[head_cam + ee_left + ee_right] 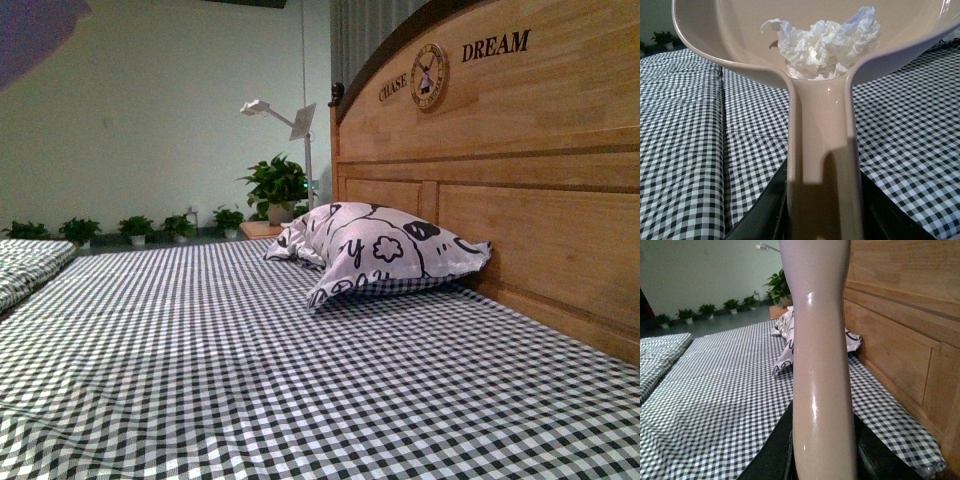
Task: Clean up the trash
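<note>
**A:** Where is the trash sitting right now?

**B:** The small crumpled wad of white tissue paper [822, 47] is lying inside the scoop of the beige plastic dustpan [730, 40], settled low against the throat where the scoop is narrowing into the handle. The pan is hanging above the black-and-white checked bedsheet [685, 150], not touching it.

**A:** Which arm is carrying it?

**B:** The left gripper [822, 210] is clamping the dustpan's handle, its dark jaws showing on either side of it. The handle's long axis is running straight away from that gripper, so the wad is lying directly ahead along it.

**A:** And the right arm?

**B:** The right gripper [822, 455] is squeezing a smooth beige upright handle [820, 340], probably the matching brush, though its head is out of view. It is farther from the wad, I judge, nearer the wooden headboard [900, 315] on the right.

**A:** So the next move?

**B:** Likely carrying the pan level to a bin; tipping forward risks spilling the wad.
</note>
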